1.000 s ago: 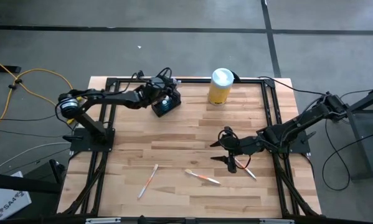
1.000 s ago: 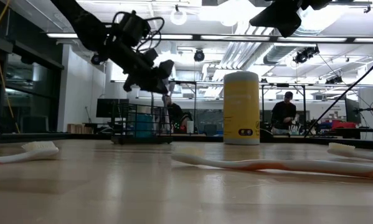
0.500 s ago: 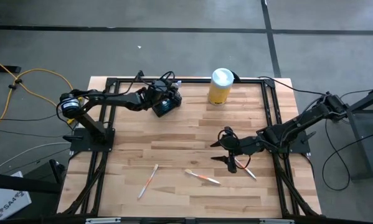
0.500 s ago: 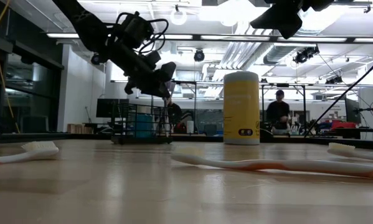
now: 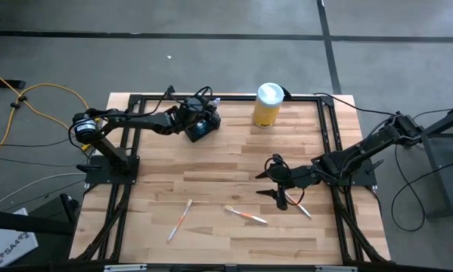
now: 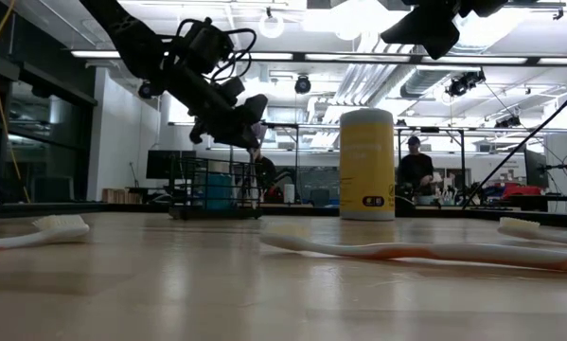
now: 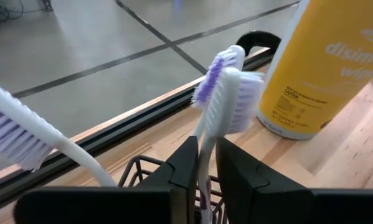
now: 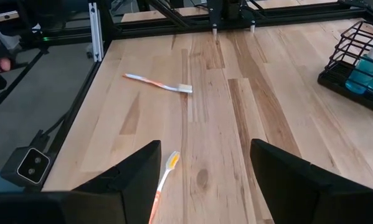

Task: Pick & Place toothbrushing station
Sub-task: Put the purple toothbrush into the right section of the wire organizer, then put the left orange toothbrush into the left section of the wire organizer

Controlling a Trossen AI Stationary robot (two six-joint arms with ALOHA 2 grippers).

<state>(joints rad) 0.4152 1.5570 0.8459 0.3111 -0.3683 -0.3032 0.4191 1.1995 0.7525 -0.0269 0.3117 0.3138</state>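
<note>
Station duty fell to the small black wire-mesh holder (image 5: 201, 127), which stood upright with its open top facing up at the table's far-left edge. The left gripper (image 7: 203, 163) hovered over it, fingers slightly parted around a white purple-bristled toothbrush (image 7: 220, 99) standing roughly vertical, seemingly inside. The right gripper (image 5: 269, 183) waited spread wide above an orange-and-white toothbrush (image 8: 162, 182).

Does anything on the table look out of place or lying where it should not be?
Yes. Three toothbrushes lie flat on the table: one, another, a third beneath the right claw. Others stand upright in the mesh holder.
</note>
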